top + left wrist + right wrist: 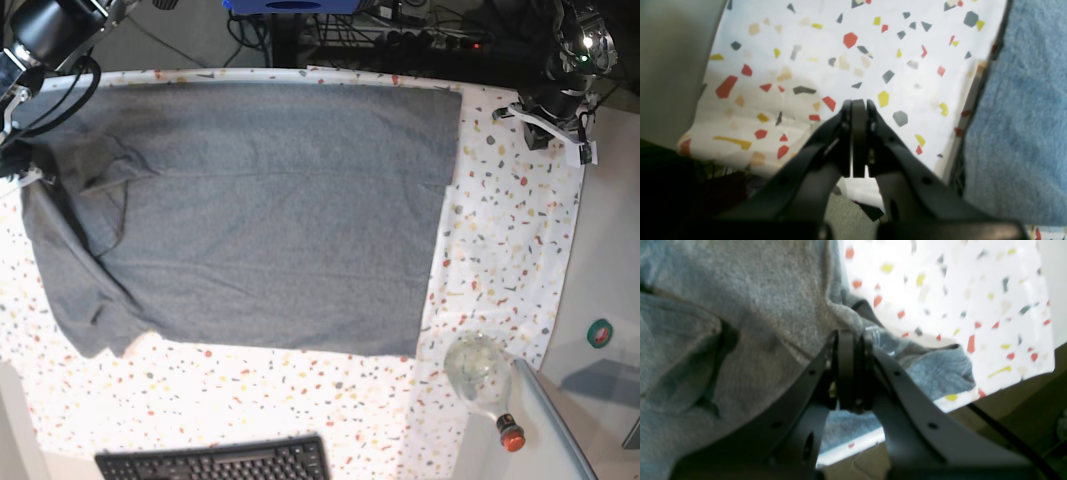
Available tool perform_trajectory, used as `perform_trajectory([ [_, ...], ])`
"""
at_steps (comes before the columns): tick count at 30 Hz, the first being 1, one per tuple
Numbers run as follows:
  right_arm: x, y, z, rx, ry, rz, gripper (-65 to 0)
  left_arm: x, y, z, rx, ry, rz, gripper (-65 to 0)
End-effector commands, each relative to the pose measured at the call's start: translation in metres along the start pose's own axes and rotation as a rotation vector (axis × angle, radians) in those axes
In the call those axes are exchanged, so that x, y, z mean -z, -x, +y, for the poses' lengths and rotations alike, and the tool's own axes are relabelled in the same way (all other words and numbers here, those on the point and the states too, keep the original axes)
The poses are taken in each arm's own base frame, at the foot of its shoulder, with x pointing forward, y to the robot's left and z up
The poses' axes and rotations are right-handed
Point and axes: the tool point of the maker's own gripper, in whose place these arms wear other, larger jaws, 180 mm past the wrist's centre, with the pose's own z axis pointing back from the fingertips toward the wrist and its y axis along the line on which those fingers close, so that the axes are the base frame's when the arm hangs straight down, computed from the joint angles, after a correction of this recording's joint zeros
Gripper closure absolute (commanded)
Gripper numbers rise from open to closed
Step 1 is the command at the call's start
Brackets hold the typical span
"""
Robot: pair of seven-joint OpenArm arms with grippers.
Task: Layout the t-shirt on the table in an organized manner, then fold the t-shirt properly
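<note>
One grey t-shirt [260, 210] is spread across the table [520, 250], its far-left sleeve still rumpled. That sleeve is pinched in the right gripper [853, 340], apparently for straightening. The left gripper [858, 103] is kept shut and empty over the far-right corner, clear of the cloth.

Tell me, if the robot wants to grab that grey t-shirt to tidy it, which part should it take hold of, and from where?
Probably the bunched sleeve end of the t-shirt, pinched at the rumpled edge nearest the right gripper. The rest already lies flat on the table; only that end is folded over. Coming from above at the table's edge lets it pull the cloth outward. The left gripper sits shut over bare table, away from the shirt.
</note>
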Motion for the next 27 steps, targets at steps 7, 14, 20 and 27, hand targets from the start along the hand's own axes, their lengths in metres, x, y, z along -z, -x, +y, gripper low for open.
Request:
perform_trajectory([
  [7,-0.019,-0.076,0.002,0.015,-0.002,-0.193,-27.8,-0.001,-0.015,0.002,0.010,-0.002,-0.044,0.0],
  [14,0.046,-0.149,0.040,0.002,-0.183,-0.197,-27.9,-0.001,-0.014,0.004,0.005,-0.004,-0.043,0.0],
  [20,0.089,-0.165,0.029,0.143,-0.168,-0.220,-28.1,-0.003,-0.009,0.006,0.008,-0.011,-0.033,0.0],
  [27,0.106,-0.138,0.020,0.131,-0.090,-0.214,-41.3,-0.004,-0.005,0.007,0.006,-0.011,-0.024,0.0],
])
